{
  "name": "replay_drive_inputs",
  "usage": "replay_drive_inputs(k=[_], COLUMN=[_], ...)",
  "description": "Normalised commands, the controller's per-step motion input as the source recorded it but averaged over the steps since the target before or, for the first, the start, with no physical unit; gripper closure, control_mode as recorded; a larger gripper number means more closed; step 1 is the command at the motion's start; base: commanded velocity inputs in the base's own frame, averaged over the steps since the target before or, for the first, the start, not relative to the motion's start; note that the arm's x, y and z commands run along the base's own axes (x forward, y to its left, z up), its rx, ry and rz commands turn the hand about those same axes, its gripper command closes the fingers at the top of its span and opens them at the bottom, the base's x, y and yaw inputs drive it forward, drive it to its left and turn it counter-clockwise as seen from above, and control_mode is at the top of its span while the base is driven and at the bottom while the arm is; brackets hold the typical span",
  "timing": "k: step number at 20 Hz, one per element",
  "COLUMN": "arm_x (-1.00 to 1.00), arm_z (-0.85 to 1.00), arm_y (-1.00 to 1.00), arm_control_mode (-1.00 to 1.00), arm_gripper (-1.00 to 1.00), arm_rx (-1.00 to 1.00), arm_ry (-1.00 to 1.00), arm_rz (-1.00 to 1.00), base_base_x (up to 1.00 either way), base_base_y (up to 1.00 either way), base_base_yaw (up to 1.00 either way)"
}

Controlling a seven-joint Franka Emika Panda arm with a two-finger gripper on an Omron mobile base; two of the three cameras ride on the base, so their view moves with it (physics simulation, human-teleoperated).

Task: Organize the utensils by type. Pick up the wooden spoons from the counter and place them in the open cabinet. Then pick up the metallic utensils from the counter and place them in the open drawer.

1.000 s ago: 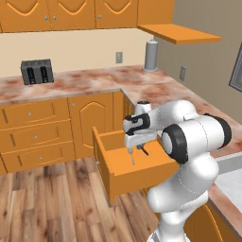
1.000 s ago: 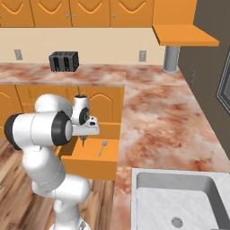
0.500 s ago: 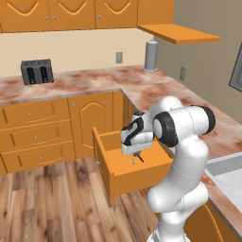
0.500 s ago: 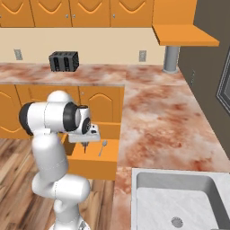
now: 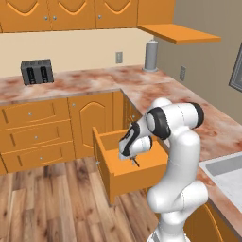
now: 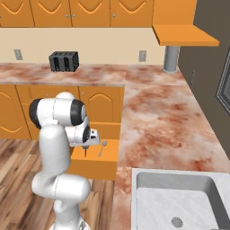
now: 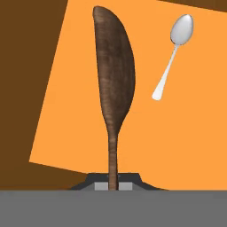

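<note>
**Over the open drawer, a utensil pinched and ready to set down**

My gripper (image 7: 113, 184) is pressed tight on the thin handle of a dark utensil (image 7: 114, 88), a long brown blade-like piece that points away from the hand. It hangs above the orange floor of the drawer (image 7: 190, 137). In the right base view the gripper (image 6: 85, 146) sits just over the drawer (image 6: 96, 168), near its front edge.

A metal spoon (image 7: 173, 53) already lies inside, toward the drawer's far right corner in the hand view, and well apart from my piece. I would lower straight down until the blade nearly meets the floor and only then part the fingers, so that it drops flat and does not bounce onto that spoon or over the front edge. The held piece looks brown to me, not grey, so I would check that it belongs here.

Beyond the drawer runs the counter (image 5: 156, 94), a reddish marbled L. A sink (image 6: 179, 202) sits at its near right end. A toaster (image 5: 37, 72) stands against the back wall, and a grey cylinder (image 5: 151, 56) stands in the far corner. Above that corner juts the cabinet (image 5: 182, 34) shelf. Wooden floor (image 5: 47, 203) lies to the left.
</note>
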Motion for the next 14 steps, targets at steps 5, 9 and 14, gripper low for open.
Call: replay_drive_inputs(k=[5,9,14], arm_x=[0.2,0.42,0.5], arm_z=[-0.02,-0.01,-0.06], arm_y=[-0.08,-0.08,-0.11], arm_control_mode=[-1.0,-1.0,-1.0], arm_gripper=[1.0,1.0,1.0], arm_rx=[0.02,0.03,0.03], arm_ry=[-0.07,0.0,0.01], arm_rz=[0.0,0.0,0.0], base_base_x=[0.0,0.0,0.0], base_base_y=[0.0,0.0,0.0], base_base_yaw=[0.0,0.0,0.0])
